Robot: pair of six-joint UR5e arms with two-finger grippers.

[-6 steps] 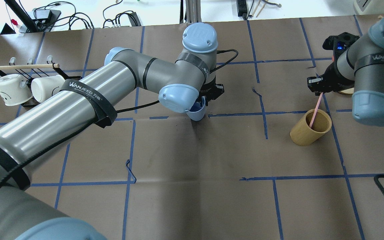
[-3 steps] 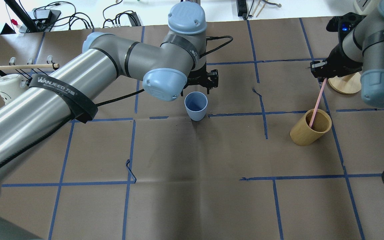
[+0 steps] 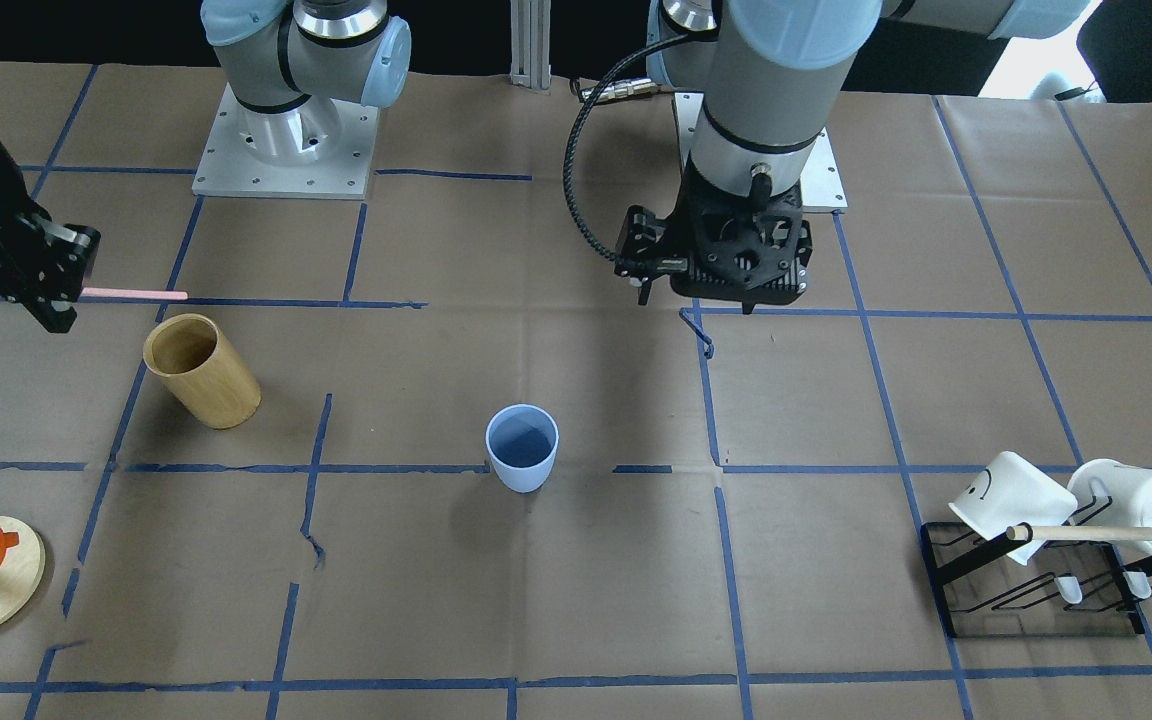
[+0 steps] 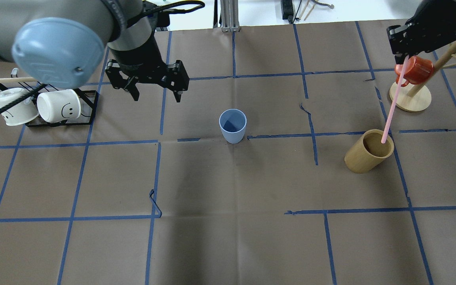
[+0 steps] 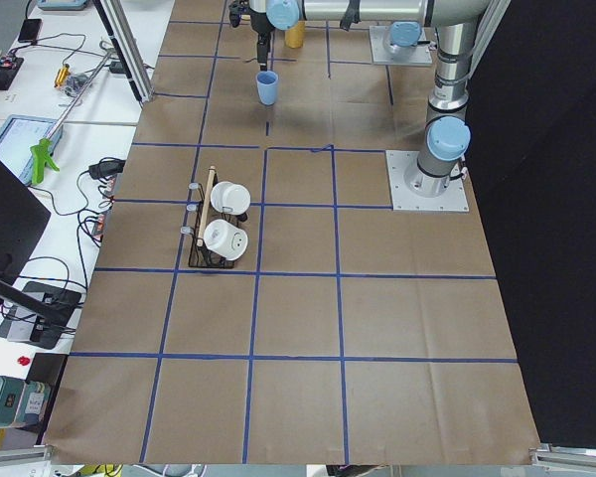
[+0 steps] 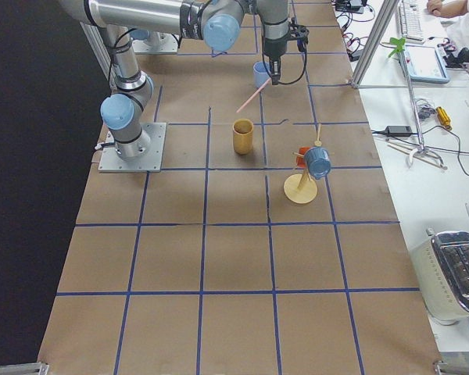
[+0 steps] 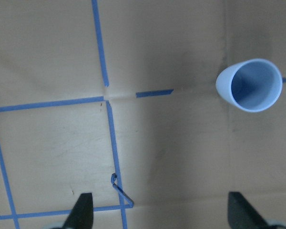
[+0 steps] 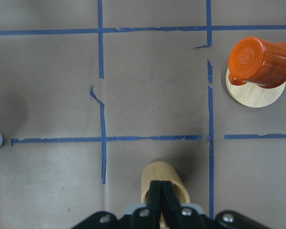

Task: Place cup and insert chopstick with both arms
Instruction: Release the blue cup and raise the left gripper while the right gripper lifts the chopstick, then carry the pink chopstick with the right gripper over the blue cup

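The light-blue cup (image 4: 232, 126) stands upright and alone near the table's middle; it also shows in the front view (image 3: 522, 447) and the left wrist view (image 7: 249, 85). My left gripper (image 4: 156, 94) is open and empty, raised, well to the cup's left and behind it. My right gripper (image 4: 404, 57) is shut on the top of the pale-pink chopstick (image 4: 393, 101), which hangs tilted. Its lower tip is at or just above the mouth of the tan wooden cylinder (image 4: 360, 160). In the front view the chopstick (image 3: 134, 294) sticks out sideways from the right gripper (image 3: 71, 290).
A black rack with two white mugs (image 4: 56, 106) and a long wooden dowel (image 4: 12, 80) stands at the left. An orange mug (image 4: 416, 69) hangs on a wooden stand (image 4: 410, 101) at the far right, behind the cylinder.
My left gripper has let go of the cup, risen and moved away to the left. My right gripper has risen, drawing the chopstick up out of the wooden cylinder.
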